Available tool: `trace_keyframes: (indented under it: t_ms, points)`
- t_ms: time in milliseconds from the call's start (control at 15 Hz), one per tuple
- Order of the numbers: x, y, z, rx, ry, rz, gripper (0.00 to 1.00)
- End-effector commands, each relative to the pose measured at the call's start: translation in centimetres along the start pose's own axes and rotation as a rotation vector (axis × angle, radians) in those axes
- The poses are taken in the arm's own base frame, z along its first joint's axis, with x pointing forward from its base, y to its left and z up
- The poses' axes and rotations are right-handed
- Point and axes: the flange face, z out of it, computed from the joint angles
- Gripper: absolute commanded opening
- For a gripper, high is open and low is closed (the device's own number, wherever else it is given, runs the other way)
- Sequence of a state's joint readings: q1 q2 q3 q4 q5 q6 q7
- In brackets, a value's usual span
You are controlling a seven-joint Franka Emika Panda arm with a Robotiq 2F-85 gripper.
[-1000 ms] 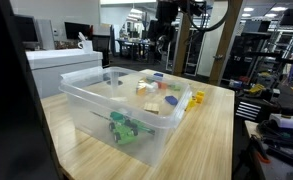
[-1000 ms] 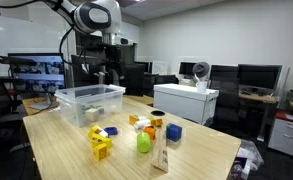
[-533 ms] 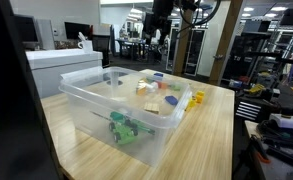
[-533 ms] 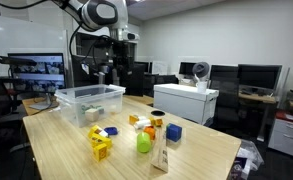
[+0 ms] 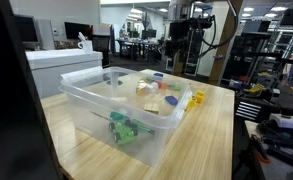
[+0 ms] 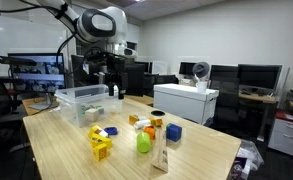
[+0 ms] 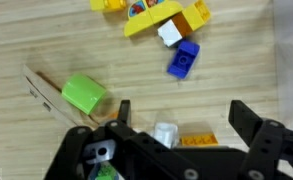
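1. Gripper (image 7: 181,112) has shifted sideways and dropped lower, now over loose toys on the wooden table (image 7: 26,40).
2. Jaws spread wide, empty.
3. Small white block (image 7: 166,133) lies between jaws; green plastic piece (image 7: 83,93) outside them.

The white cube (image 7: 165,133) lies on the wooden table (image 7: 46,40) at the lower middle of the wrist view, its lower edge hidden; an orange bar (image 7: 198,141) lies flat just beside it, its long side running across the view; the green block (image 7: 83,94), light green with rounded corners, sits apart from both, slightly turned; the blue brick (image 7: 184,59), small and dark, rests hollow side up and tilted, alone on bare wood; farther off, a white brick (image 7: 169,33) touches a yellow bar (image 7: 146,22) that slants across the top of the view; all lie loose on the table.
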State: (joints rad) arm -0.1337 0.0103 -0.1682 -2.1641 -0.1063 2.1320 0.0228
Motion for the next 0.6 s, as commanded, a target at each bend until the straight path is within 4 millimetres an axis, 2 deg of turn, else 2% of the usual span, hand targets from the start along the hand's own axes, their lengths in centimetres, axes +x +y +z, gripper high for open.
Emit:
trace_keyframes:
  t_ms: [0, 400, 533]
  points:
    - [-3.5, 0.4, 2.7, -0.027, -0.054, -0.051, 1.0]
    - [-6.5, -0.2, 9.6, -0.066, -0.132, -0.131, 1.0]
    - [-6.9, -0.8, 11.0, -0.077, -0.124, -0.187, 1.0]
